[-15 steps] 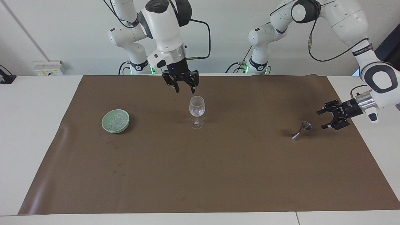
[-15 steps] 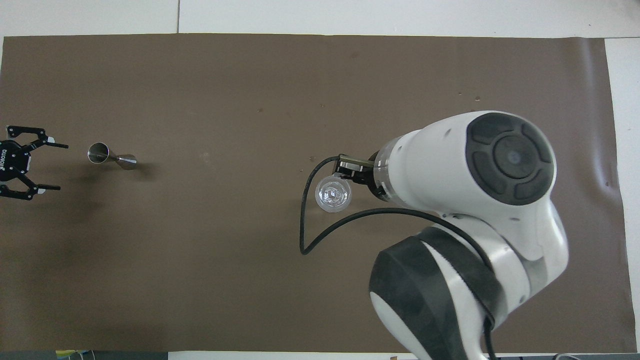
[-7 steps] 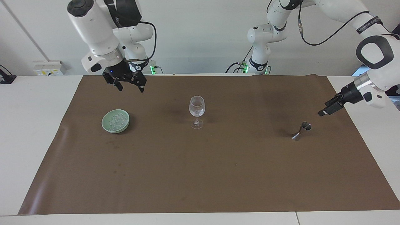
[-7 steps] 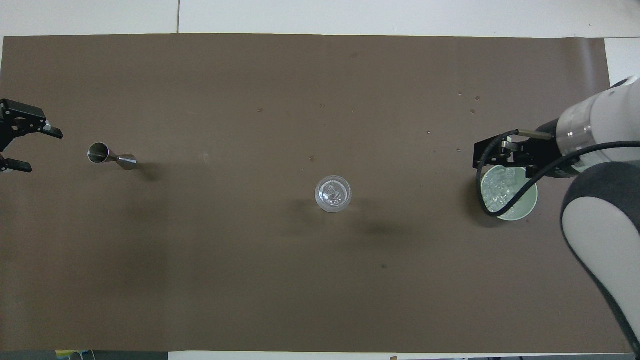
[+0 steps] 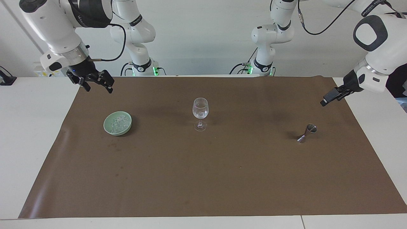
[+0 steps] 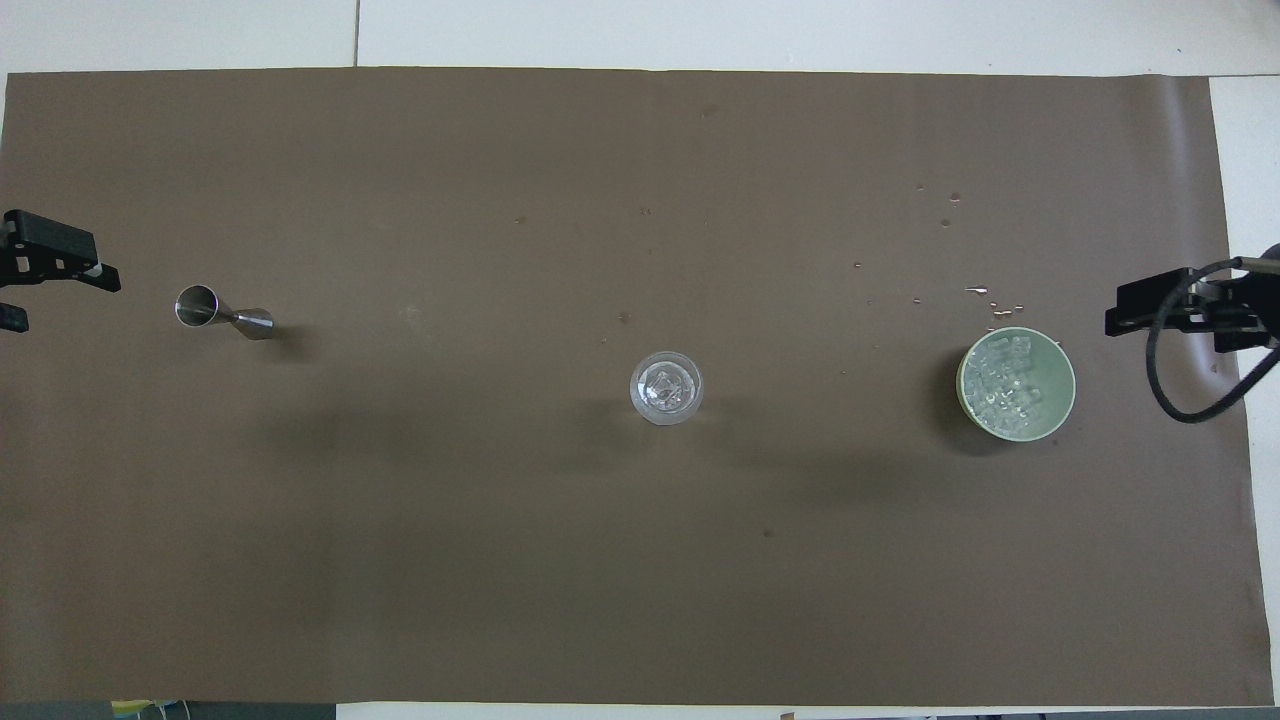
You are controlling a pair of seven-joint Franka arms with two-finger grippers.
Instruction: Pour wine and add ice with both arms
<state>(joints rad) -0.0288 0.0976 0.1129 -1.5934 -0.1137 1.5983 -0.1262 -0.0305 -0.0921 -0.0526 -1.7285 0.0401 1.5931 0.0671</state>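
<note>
A clear stemmed wine glass (image 5: 200,112) stands upright mid-mat, with an ice cube (image 6: 667,384) in its bowl. A pale green bowl (image 5: 126,128) holding several ice cubes (image 6: 1008,380) sits toward the right arm's end. A steel jigger (image 5: 307,132) stands upright toward the left arm's end. My right gripper (image 5: 98,89) is open and empty, raised over the mat's edge, apart from the bowl. My left gripper (image 5: 326,101) is open and empty, raised over the mat's edge, apart from the jigger. Both show at the overhead view's side edges: left gripper (image 6: 62,300), right gripper (image 6: 1160,312).
A brown mat (image 5: 203,178) covers the white table (image 5: 28,127). Small wet drops (image 6: 985,293) lie on the mat beside the bowl, farther from the robots. A black cable (image 6: 1185,400) hangs from the right wrist.
My right gripper has swung from over the wine glass, past the bowl, out to the mat's edge. My left gripper has risen and drawn away from the jigger. Glass, bowl and jigger have not moved.
</note>
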